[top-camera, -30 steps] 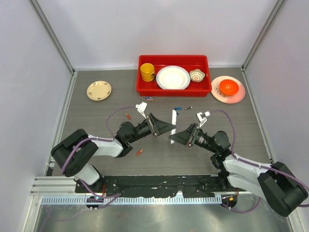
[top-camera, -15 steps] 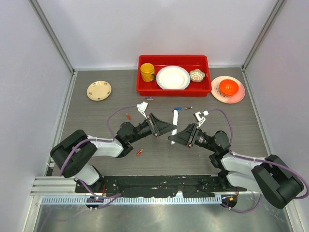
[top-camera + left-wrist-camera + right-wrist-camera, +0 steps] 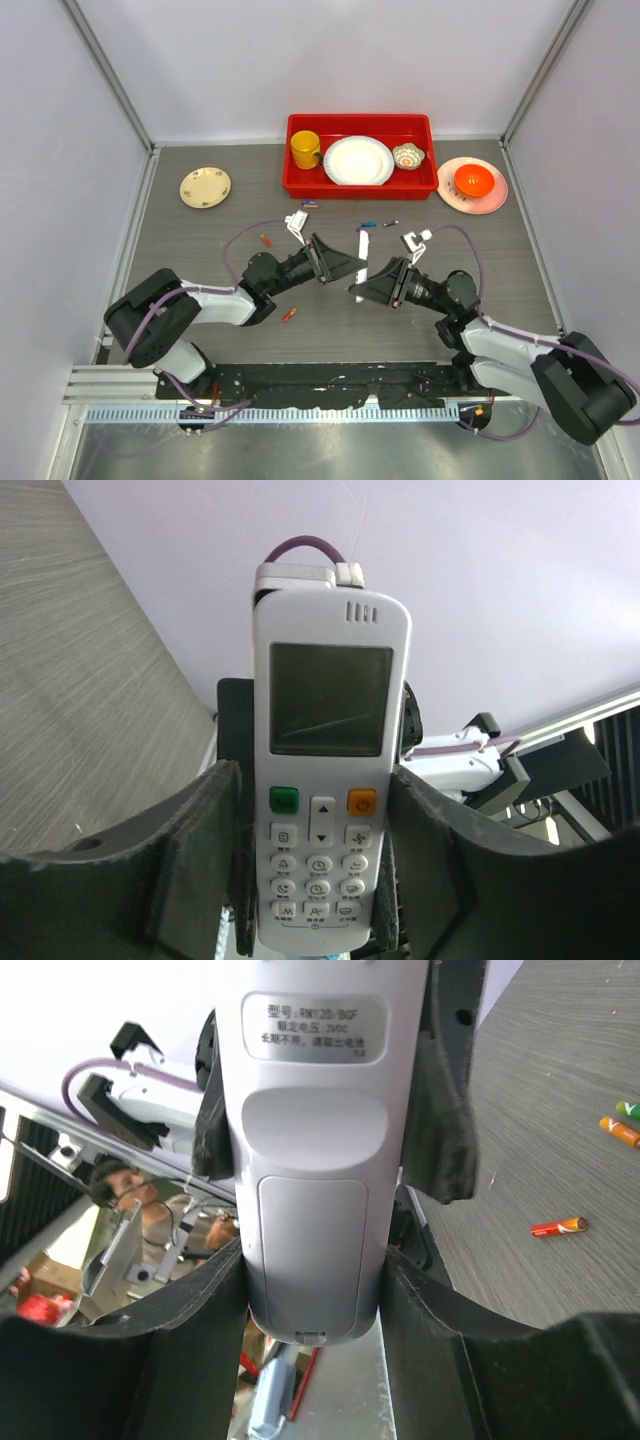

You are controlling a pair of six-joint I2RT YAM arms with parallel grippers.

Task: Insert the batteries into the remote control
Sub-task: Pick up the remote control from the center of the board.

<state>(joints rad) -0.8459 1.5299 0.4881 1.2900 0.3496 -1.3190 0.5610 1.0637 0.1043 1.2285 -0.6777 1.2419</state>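
The white remote control (image 3: 361, 245) stands on edge above mid-table, held by my right gripper. My left gripper (image 3: 354, 266) faces its button side. In the left wrist view the remote control (image 3: 330, 680) sits between the fingers (image 3: 215, 820), which are opening around its sides at the button rows. My right gripper (image 3: 359, 289) faces its back. It (image 3: 312, 1255) is shut on the lower end of the remote control (image 3: 312, 1110), at the battery cover. Batteries lie loose on the table: red-orange (image 3: 289, 315), red-orange (image 3: 266, 240), blue (image 3: 369, 223), dark (image 3: 391, 223), blue (image 3: 311, 204).
A red bin (image 3: 362, 192) at the back holds a yellow mug (image 3: 305, 149), a white plate (image 3: 358, 160) and a small bowl (image 3: 408, 155). A pink plate (image 3: 495, 195) with an orange bowl (image 3: 473, 180) sits back right. A cream saucer (image 3: 205, 186) sits back left.
My right gripper has edged left and its jaws have narrowed onto the remote's lower end. The left gripper and the remote have stayed in place.
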